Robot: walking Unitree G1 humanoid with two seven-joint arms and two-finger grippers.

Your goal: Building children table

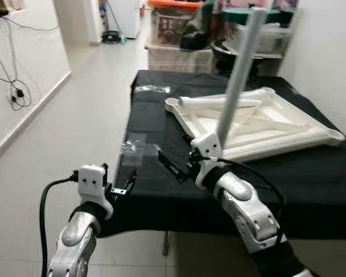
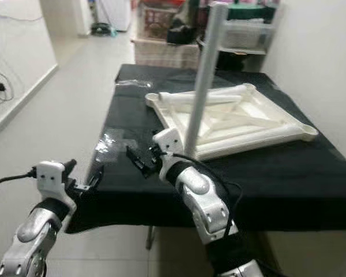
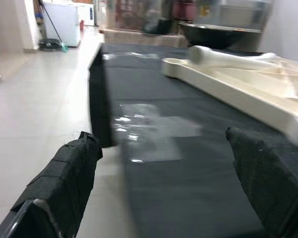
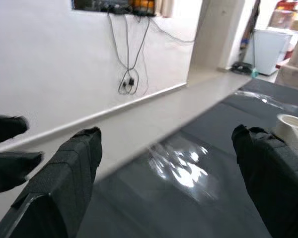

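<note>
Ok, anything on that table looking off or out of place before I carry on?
Nothing looks damaged. The white tabletop lies upside down on the black cloth with one grey leg standing up from its near corner, slightly tilted. Clear tape is stuck down near the cloth's edge, by the open right gripper.

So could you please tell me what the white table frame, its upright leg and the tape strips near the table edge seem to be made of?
White table frame: likely moulded plastic, smooth and satin. Upright leg: smooth grey-white tube, plastic or painted metal; unclear. Tape strips: clear glossy film, crinkled, with glare.
</note>
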